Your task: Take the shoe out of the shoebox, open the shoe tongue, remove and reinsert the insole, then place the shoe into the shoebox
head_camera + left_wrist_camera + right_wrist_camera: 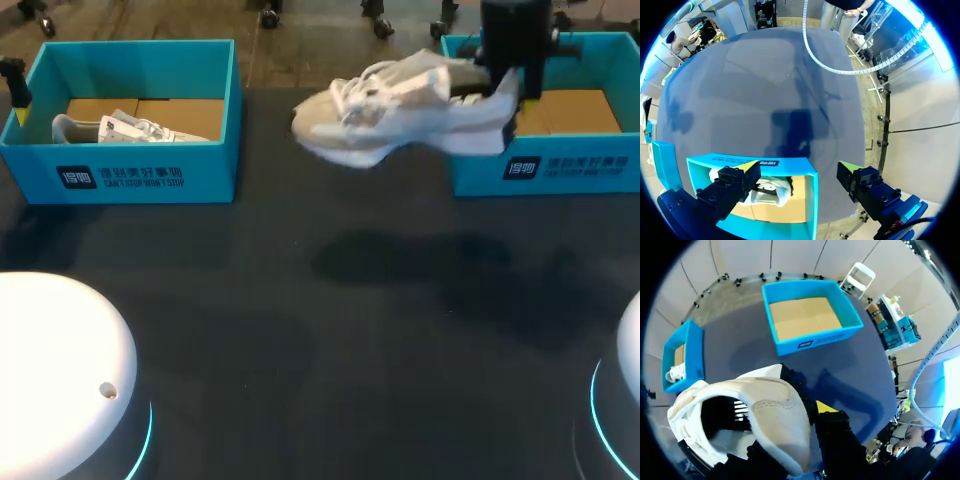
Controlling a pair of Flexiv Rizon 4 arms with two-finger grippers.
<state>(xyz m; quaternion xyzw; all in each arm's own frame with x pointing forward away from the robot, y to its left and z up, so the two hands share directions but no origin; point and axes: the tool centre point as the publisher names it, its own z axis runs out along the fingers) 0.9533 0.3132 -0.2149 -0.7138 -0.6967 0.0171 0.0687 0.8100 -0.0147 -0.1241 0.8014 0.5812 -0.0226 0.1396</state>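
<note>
The right gripper point(512, 85) pinches the white sneaker point(400, 115) by its heel, aloft beside the right shoebox point(570, 170) (toe unsupported); so thin a hold may let it pivot or drop. The left gripper point(797, 167) hangs with fingers spread above the left shoebox point(150, 175).

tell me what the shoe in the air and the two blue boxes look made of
Shoe: off-white upper, probably synthetic leather, smooth and matte with stitched seams in the right wrist view. The thick pale sole looks like foam. Left box and right box: likely cardboard, with matte turquoise printed walls and bare brown board as the floor.
</note>
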